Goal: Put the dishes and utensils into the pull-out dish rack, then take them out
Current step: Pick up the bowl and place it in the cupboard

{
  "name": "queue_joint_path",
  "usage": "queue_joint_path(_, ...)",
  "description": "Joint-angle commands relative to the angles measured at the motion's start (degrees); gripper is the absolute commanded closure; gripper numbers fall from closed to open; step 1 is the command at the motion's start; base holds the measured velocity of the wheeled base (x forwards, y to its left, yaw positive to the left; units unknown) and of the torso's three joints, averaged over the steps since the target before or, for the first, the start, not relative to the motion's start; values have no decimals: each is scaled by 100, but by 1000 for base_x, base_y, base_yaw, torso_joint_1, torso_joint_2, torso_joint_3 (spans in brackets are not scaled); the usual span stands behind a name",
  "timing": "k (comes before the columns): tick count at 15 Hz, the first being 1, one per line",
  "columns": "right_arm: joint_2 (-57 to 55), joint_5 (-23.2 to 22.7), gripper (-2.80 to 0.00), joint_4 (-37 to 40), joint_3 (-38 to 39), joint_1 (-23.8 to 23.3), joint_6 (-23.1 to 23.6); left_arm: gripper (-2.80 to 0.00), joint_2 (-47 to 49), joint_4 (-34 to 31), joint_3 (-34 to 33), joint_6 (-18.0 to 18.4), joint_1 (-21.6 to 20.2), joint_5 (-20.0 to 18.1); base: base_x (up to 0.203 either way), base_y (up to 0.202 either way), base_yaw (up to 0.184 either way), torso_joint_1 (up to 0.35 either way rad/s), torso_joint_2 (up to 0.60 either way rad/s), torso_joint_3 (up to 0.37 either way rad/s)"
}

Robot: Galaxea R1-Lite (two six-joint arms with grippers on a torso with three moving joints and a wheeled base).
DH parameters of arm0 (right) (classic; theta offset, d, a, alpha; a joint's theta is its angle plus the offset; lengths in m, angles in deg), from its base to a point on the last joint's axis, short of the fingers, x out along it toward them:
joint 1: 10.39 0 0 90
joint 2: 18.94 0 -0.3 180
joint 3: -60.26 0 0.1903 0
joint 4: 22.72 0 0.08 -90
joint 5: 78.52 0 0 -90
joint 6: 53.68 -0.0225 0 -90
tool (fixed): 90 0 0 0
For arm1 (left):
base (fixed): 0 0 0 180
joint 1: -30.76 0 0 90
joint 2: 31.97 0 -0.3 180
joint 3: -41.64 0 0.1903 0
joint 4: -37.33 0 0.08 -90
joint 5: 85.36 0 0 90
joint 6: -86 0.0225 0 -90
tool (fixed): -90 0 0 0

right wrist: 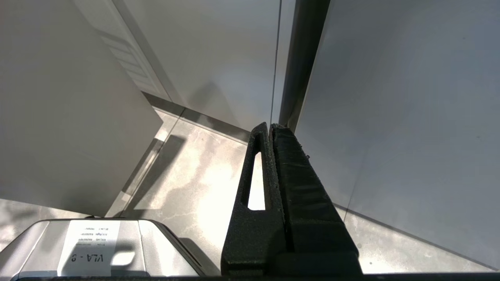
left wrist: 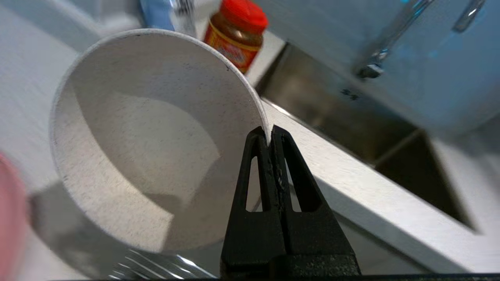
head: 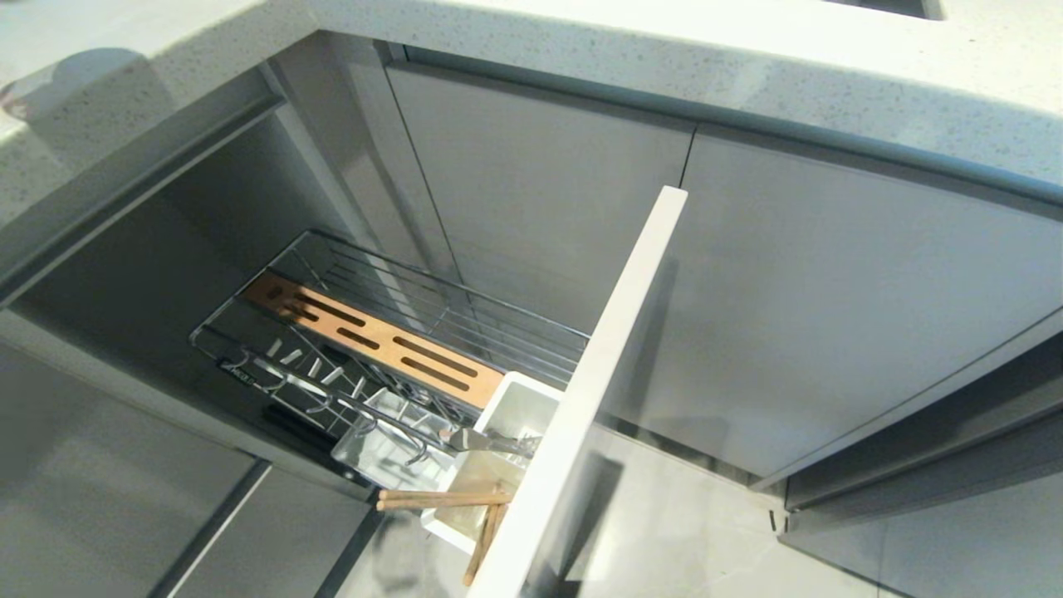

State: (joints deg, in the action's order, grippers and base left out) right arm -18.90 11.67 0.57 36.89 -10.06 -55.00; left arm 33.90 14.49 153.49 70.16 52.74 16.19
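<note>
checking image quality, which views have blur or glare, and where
Left wrist view: bowl rim and jar motion-blurred, faucet soft. Head view: sharp, soft sheen on cabinet doors. Right wrist view: bright glare on floor.

place: home kitchen, probably | cues: stone countertop, sink, grey cabinet doors

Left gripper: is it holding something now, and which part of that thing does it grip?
Yes. The left gripper is shut on the white bowl, pinching its rim, one finger inside the bowl and one outside. The right gripper is shut and holds nothing.
</note>
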Motion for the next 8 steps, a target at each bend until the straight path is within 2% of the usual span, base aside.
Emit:
queue_joint_path(1,-5,-1,0,-1,9,2,0,0,-251,573,-918,-745,383,7,0,0,0,0,0,0)
queue_joint_path(3,-5,-1,0,-1,9,2,0,0,-324,1081,-1438,-1022,985,-72,0,0,0,0,0,0)
queue_joint_path(6,-5,-1,0,-1,9,2,0,0,-434,1269,-1959,-1089,1689,-108,0,0,0,0,0,0)
queue_joint_path(8,-5,-1,0,-1,9,2,0,0,-453,1519,-2169,-1167,1944,-109,0,0,0,0,0,0)
